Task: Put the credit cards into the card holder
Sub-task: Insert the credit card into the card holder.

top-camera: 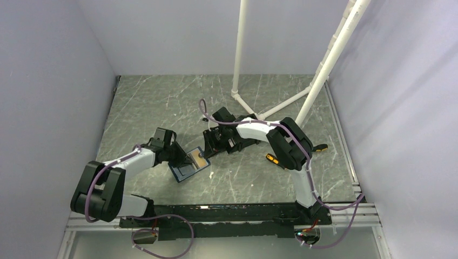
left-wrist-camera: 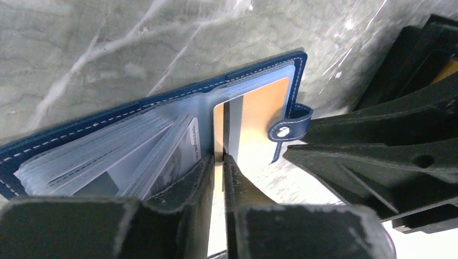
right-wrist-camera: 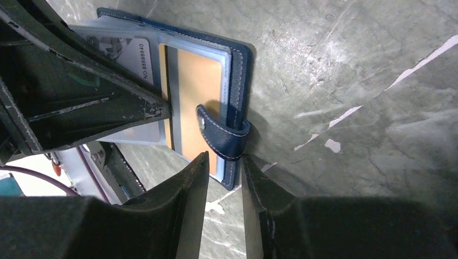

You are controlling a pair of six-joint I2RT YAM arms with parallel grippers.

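Lying open on the grey marbled table (top-camera: pixel 162 102), the blue holder (left-wrist-camera: pixel 81 131) sits at centre between both arms, its clear sleeves fanned upward. An orange card (left-wrist-camera: pixel 259 113) with a dark stripe sits in the sleeve on the holder's strap side, most of its face covered by the plastic. A white card (right-wrist-camera: pixel 132 56) with printed digits shows in a neighbouring sleeve.

The left gripper (left-wrist-camera: pixel 221 162) comes in low over the holder, its claw narrow, with only a slim gap between the fingers. Its tips sit at the orange card's near edge, and a strip of card shows through the gap; whether they pinch the card cannot be told.

The right gripper (right-wrist-camera: pixel 224 167) meets the holder from the opposite side. Its claw is partly open at the cover's edge, just beside the snap strap (right-wrist-camera: pixel 224 137), which curls over that edge. The two grippers' tips are close together across the orange card.

Behind the right gripper stands a black box (top-camera: pixel 224 117). An orange-tipped tool (top-camera: pixel 271 158) lies partly hidden under the right arm. White pipes (top-camera: pixel 240 48) rise from the table's far side.
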